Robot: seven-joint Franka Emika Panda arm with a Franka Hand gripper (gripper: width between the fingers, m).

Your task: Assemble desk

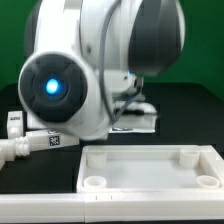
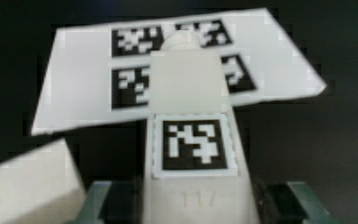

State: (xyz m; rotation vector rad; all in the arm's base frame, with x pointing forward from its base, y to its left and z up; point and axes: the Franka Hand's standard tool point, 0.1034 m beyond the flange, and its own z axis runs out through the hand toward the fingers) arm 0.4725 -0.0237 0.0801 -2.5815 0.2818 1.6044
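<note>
The white desk top point(image 1: 150, 170), rimmed and with round corner holes, lies at the front of the exterior view. A white square-post leg point(image 2: 194, 130) with a black-and-white tag lies lengthwise between my fingers in the wrist view, its far end over the marker board point(image 2: 87, 70). My gripper point(image 2: 197, 205) is closed on the leg's near end. The fingers' dark pads touch the leg on both sides. Another tagged leg point(image 1: 45, 143) lies at the exterior view's left. In the exterior view my gripper is hidden behind the robot body.
The big white robot body point(image 1: 90, 60) fills the upper exterior view. The marker board point(image 1: 135, 122) lies behind it on the black table. A small white part point(image 1: 13, 125) stands at the far left. Another white piece point(image 2: 25, 185) lies beside my gripper.
</note>
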